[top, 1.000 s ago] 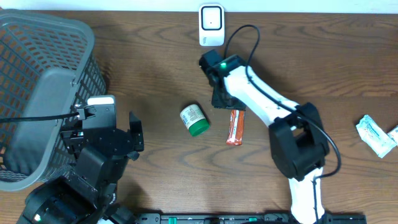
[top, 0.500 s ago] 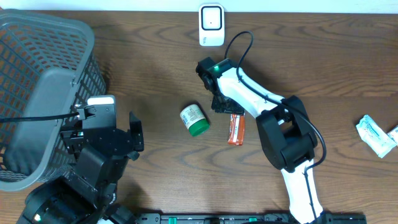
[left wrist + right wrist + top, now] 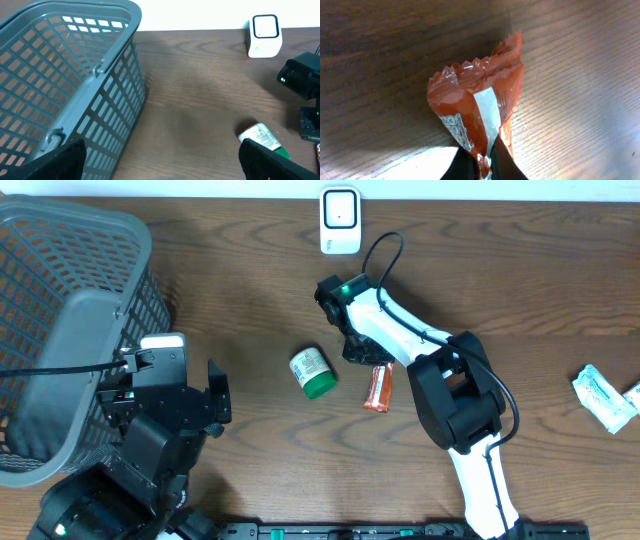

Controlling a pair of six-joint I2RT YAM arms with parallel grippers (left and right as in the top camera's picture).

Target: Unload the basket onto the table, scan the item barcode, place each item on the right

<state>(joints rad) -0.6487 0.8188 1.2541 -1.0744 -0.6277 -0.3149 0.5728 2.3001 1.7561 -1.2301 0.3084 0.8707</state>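
An orange-red snack wrapper lies on the wooden table right of centre. My right gripper is shut on its far end. In the right wrist view the crinkled wrapper sticks out from between the pinched fingers of the right gripper, its silver seam facing the camera. The white barcode scanner stands at the far edge and also shows at the left wrist view's top right as the scanner. My left gripper hangs open and empty beside the basket, jaws wide apart in the left wrist view.
A grey mesh basket fills the left side; the basket wall is close to my left fingers. A green-capped white bottle lies on its side left of the wrapper. White packets rest at the right edge.
My right gripper has moved down onto the wrapper's end and closed on it; the wrapper has shifted slightly. The left arm has not moved.
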